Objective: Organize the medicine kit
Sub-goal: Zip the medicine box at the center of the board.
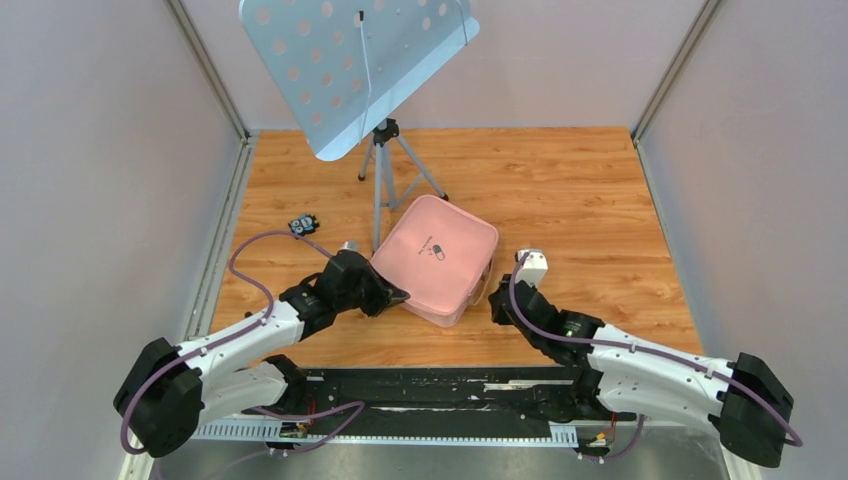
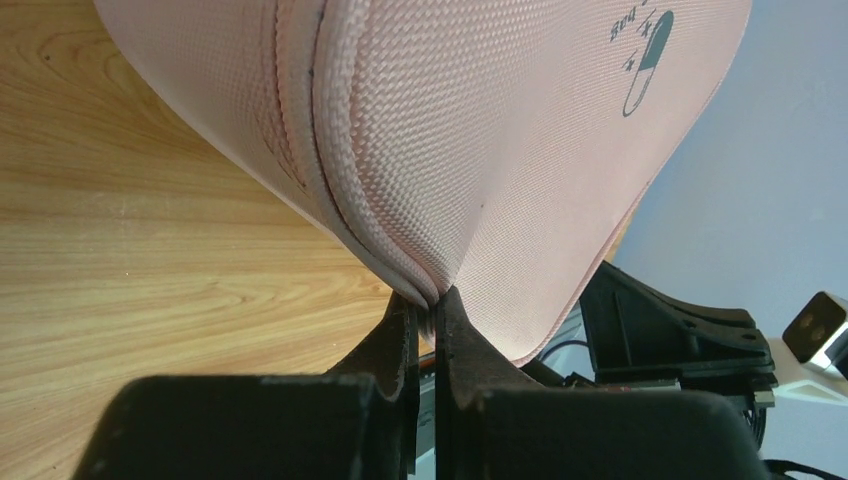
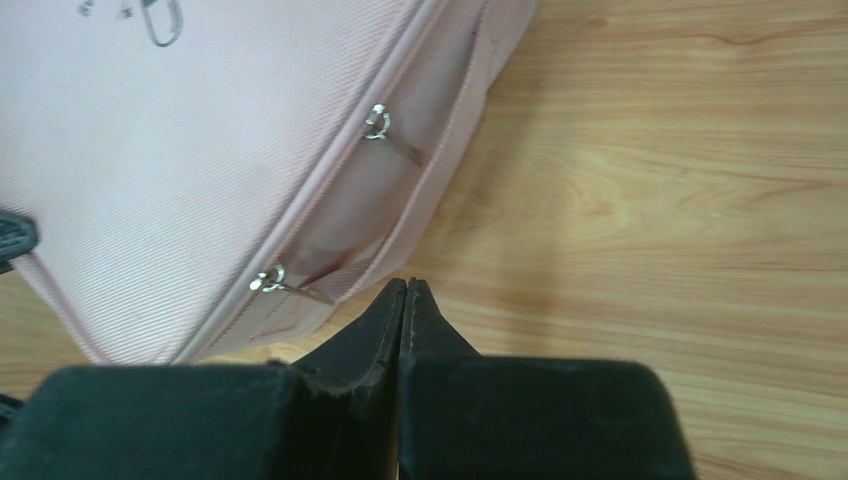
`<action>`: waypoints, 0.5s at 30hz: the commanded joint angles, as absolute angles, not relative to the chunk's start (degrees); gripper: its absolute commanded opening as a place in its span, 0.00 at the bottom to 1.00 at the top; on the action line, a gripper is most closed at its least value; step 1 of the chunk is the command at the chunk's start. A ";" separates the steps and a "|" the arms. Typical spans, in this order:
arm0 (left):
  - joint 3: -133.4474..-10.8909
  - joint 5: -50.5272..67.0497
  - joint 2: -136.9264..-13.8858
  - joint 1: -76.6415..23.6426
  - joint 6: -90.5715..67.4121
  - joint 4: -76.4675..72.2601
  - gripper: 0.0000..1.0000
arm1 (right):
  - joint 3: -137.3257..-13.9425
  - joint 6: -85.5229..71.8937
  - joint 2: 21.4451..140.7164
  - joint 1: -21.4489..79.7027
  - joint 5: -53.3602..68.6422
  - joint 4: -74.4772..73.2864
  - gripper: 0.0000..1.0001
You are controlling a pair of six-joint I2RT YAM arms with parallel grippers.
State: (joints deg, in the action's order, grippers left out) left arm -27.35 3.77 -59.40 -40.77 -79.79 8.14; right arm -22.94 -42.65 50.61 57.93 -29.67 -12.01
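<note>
One medicine kit (image 1: 437, 260), closed, is lying mid-table (image 1: 580, 200). Left end effector (image 2: 428, 300) is pinching its corner seam (image 2: 345, 215), likely steadying it. Right end effector (image 3: 406, 290), clenched empty, is hovering beside the zip pulls (image 3: 377, 122), presumably for unzipping.

medicine kit (image 1: 455, 268) is showing pink woven fabric, dark pill logo (image 1: 434, 250); table (image 1: 580, 190) is showing orange wood grain; far stand (image 1: 340, 70) is reading pale blue, hole-dotted.
</note>
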 commanded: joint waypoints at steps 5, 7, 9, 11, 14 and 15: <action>-27.38 2.67 -58.55 -40.69 -75.48 8.65 0.00 | -26.07 -36.81 52.33 54.22 -29.30 -13.63 0.00; -27.53 2.86 -58.72 -40.69 -75.31 8.52 0.00 | -25.52 -35.48 50.95 54.17 -26.84 -12.14 0.00; -27.78 3.08 -58.98 -40.69 -75.06 8.41 0.00 | -24.15 -33.50 48.27 54.16 -23.34 -10.59 0.02; -27.97 3.26 -59.30 -40.69 -74.85 8.21 0.00 | -22.04 -31.44 45.00 54.19 -19.84 -8.48 0.22; -27.96 3.34 -59.69 -40.69 -74.81 7.94 0.00 | -19.44 -27.52 42.03 54.18 -15.32 -4.91 0.33; -27.96 3.34 -59.73 -40.69 -74.80 7.84 0.00 | -19.11 -26.11 41.91 54.16 -14.23 -4.14 0.32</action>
